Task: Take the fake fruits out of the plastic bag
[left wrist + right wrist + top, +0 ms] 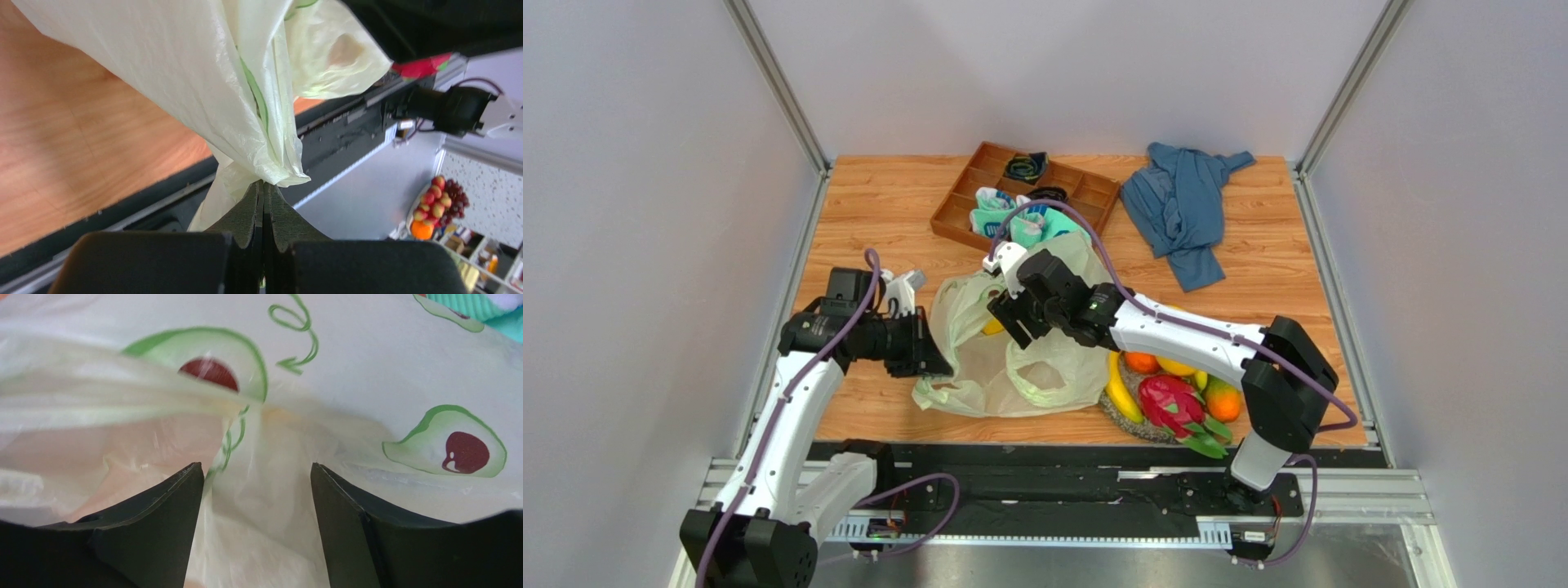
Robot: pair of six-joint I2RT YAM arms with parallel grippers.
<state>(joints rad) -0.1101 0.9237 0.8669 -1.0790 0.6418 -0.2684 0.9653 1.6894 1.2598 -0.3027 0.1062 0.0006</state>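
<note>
Our left gripper [264, 195] is clamped on an edge of the bag [979, 368]; our right gripper [255, 471] hangs wide apart at its mouth. Most fruits [1171, 398] lie piled on the bench [879, 208] right of the bag. We judge one yellow piece [993, 326] is left inside.

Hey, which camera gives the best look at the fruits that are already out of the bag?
The top external view: the fake fruits lie in plain sight on the table beside the plastic bag. The left wrist view catches only a pink-green sliver past the bag; the right wrist view shows mostly bag.
</note>
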